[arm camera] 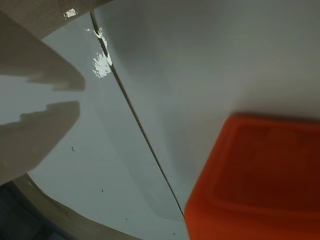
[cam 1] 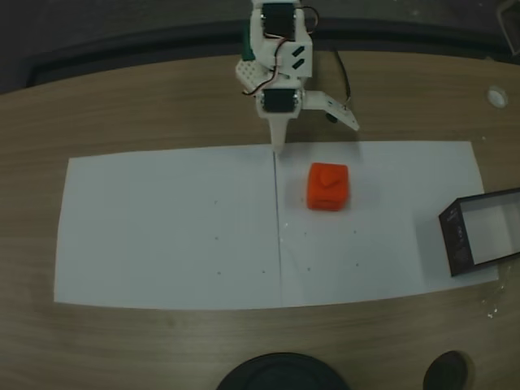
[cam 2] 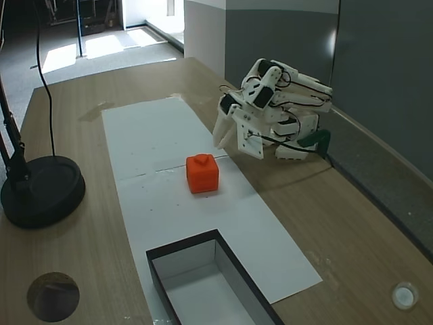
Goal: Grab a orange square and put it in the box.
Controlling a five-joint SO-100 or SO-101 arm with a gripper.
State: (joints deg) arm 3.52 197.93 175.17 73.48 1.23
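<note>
The orange square (cam 1: 327, 187) sits on white paper, right of centre in a fixed view, with a raised mark on its top face. My gripper (cam 1: 279, 146) points down at the paper's far edge, a short way up and left of the cube, shut with nothing held. In the wrist view the two fingers (arm camera: 45, 65) enter from the left, tips almost touching, and the orange square (arm camera: 260, 180) fills the lower right. The box (cam 1: 455, 240), with dark walls and a pale floor, lies at the paper's right end. In another fixed view the gripper (cam 2: 218, 141) hangs just behind the orange square (cam 2: 202, 172), and the box (cam 2: 183, 249) is nearer the camera.
White paper (cam 1: 162, 227) with a seam down its middle covers the wooden table. A black round lamp base (cam 2: 40, 189) with a pole stands on the left. A dark disc (cam 1: 449, 370) and a small white cap (cam 1: 497, 96) lie on the bare wood.
</note>
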